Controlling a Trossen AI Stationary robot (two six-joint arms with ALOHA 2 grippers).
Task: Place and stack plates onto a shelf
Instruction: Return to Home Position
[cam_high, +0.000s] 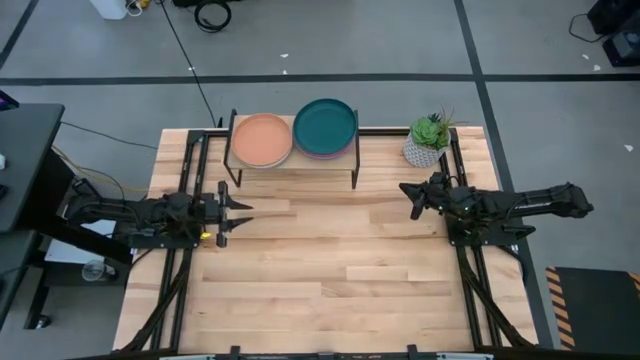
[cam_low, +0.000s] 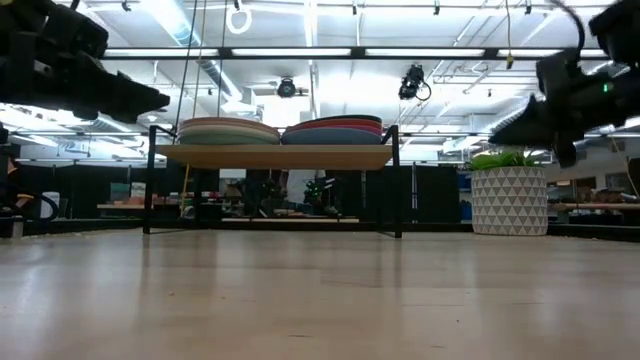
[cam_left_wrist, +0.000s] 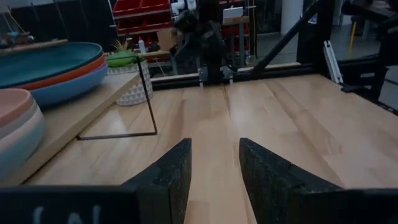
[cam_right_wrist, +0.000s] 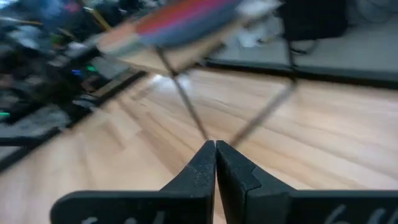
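The shelf (cam_low: 275, 156) stands at the table's far middle on thin black legs. Two stacks of plates rest on its board: one with a salmon plate (cam_high: 262, 140) on top at the left, one with a dark teal plate (cam_high: 325, 127) on top at the right. In the left wrist view the teal-topped stack (cam_left_wrist: 50, 68) and the salmon-topped stack (cam_left_wrist: 15, 118) show from the side. My left gripper (cam_left_wrist: 214, 146) hangs open and level at the table's left side (cam_high: 243, 210), holding nothing. My right gripper (cam_right_wrist: 215, 144) is shut and empty at the right side (cam_high: 408, 192).
A potted plant in a white patterned pot (cam_high: 428, 140) stands at the far right, beside the shelf and just beyond my right gripper. Bare wooden table top (cam_high: 330, 250) lies between the two arms and toward the near edge.
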